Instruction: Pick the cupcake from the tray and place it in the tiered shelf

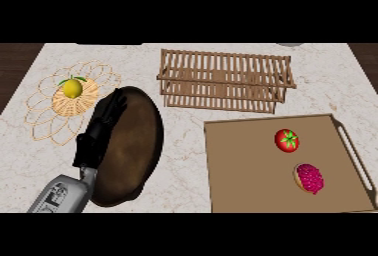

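The left robot hand (103,127) comes in from the lower left on its grey forearm and lies over the left rim of a dark brown plate (136,150), fingers stretched out straight toward the far side, holding nothing. Well off to the right of this robot hand, a brown tray (244,165) sits on the marble desk (184,170), and the cupcake (309,178), topped in pink-red, rests in the tray's right part. A red tomato (287,140) with a green stalk lies just beyond the cupcake on the same tray, apart from it. The wooden tiered shelf (225,80) stands beyond the tray, ahead and to the right of the robot hand. To the left of the fingertips, a wire basket (44,107) holds a lemon (72,88).
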`<state>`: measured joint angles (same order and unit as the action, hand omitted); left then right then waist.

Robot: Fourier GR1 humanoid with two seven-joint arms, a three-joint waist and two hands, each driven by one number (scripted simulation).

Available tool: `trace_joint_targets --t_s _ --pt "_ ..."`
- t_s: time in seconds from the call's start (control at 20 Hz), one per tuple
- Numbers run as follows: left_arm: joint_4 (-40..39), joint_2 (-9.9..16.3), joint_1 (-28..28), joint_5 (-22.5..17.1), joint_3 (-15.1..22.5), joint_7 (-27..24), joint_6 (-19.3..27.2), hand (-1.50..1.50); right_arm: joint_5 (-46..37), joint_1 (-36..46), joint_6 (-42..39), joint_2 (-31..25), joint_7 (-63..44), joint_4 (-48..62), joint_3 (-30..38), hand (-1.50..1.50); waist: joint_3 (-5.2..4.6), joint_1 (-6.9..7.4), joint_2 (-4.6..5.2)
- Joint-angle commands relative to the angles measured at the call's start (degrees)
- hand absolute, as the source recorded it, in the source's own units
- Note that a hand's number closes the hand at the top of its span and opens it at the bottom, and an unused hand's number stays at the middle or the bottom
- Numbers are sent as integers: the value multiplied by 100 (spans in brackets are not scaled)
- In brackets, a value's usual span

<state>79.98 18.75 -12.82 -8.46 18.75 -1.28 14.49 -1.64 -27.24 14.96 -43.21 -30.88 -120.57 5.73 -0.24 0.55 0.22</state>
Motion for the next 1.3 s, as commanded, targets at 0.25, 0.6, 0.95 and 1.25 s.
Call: trace_joint_targets --t_s 0.25,0.6,0.95,1.25 --pt "-182 134 -362 -137 -519 112 -457 0 -725 849 -750 -408 -2495 -788 -743 -150 19 -36 -11" --pt "184 -267 188 311 -261 109 -255 0 -2230 1426 -693 429 -3537 -1178 -1891 -150 21 -31 -23" --pt "118 -302 61 336 -565 182 -461 0 -2649 2166 -1118 830 -3862 -711 -1906 -150 21 -38 -19" --pt "-197 -561 -21 546 -598 112 -531 0 -2585 2131 -1490 1146 -3623 -562 -1591 -150 22 -78 -22"
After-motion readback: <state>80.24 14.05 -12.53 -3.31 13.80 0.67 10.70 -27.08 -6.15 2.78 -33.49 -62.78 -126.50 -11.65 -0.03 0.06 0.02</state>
